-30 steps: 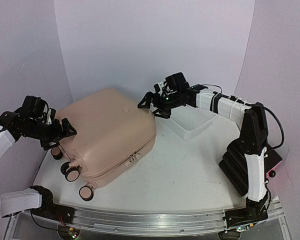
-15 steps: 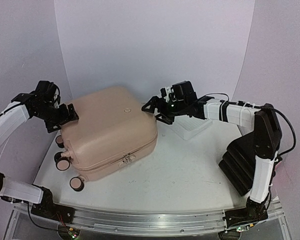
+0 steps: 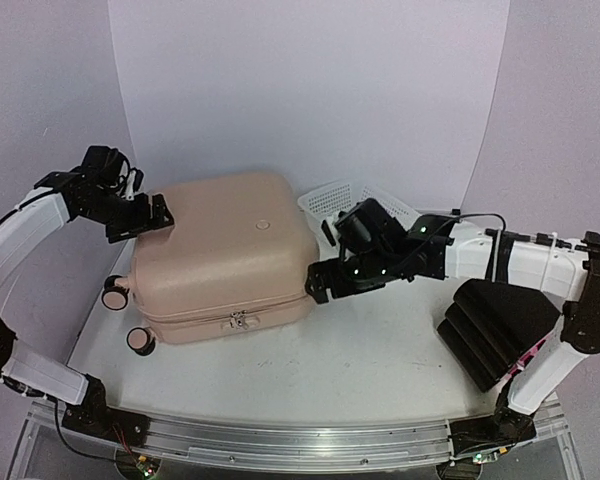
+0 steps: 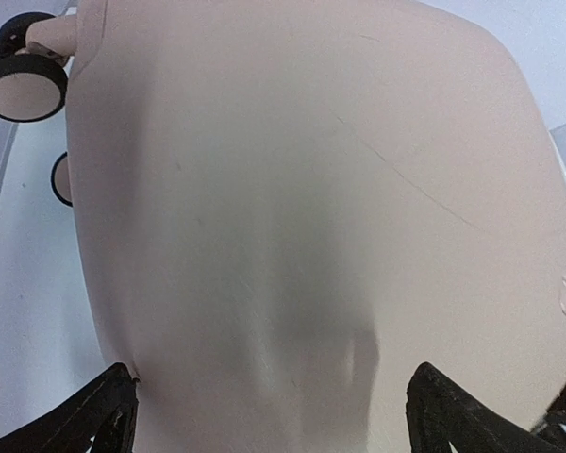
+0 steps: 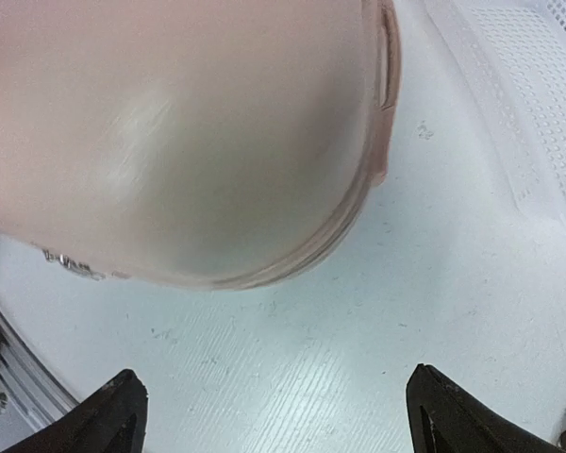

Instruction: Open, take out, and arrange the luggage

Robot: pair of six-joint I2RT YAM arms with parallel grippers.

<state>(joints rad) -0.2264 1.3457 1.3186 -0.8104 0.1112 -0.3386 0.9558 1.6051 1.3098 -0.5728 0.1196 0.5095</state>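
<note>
The luggage (image 3: 220, 255), a large pale pink hard-shell suitcase, lies flat on the table. Its zip side faces the front and its wheels (image 3: 113, 292) point left. My left gripper (image 3: 145, 215) is open at its far left corner. In the left wrist view the shell (image 4: 311, 189) fills the frame, and the gripper (image 4: 274, 415) has its fingers (image 4: 94, 420) spread wide over it. My right gripper (image 3: 325, 280) is open by the near right corner. In its wrist view that gripper (image 5: 274, 392) hangs over bare table just short of the rounded corner (image 5: 170, 123).
A white mesh basket (image 3: 330, 200) stands behind the luggage's right end; it also shows as the basket (image 5: 538, 104) in the right wrist view. A black stacked block (image 3: 490, 335) sits at the table's right. The zip pulls (image 3: 238, 320) hang at the front seam.
The luggage has swung clockwise so its zip side now faces the front. My left gripper moved back to the far left corner. My right gripper swept forward past the basket to the near right corner.
</note>
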